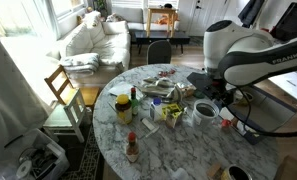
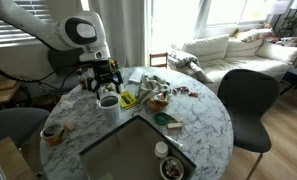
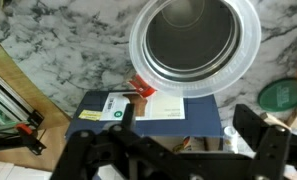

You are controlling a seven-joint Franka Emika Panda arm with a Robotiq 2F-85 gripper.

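My gripper (image 3: 188, 115) is open and empty. It hangs just above a white cup, beside a dark blue box (image 3: 168, 127) with a white label that lies on the marble table (image 3: 48, 50). Beyond the box stands the white cup (image 3: 194, 40) with a clear wide rim and a dark inside. In both exterior views the gripper (image 1: 210, 90) (image 2: 103, 80) hovers a little above and beside this white cup (image 1: 203, 113) (image 2: 109, 101), near the table's edge on the robot's side. A small red packet (image 3: 141, 88) lies between cup and box.
The round table carries clutter: a yellow jar (image 1: 123, 108), a red-capped bottle (image 1: 132, 148), yellow packets (image 1: 171, 113), a green lid (image 2: 162, 120) (image 3: 280, 95), a tin (image 2: 53, 133). A wooden chair (image 1: 63, 95) and a black chair (image 2: 248, 100) stand around it.
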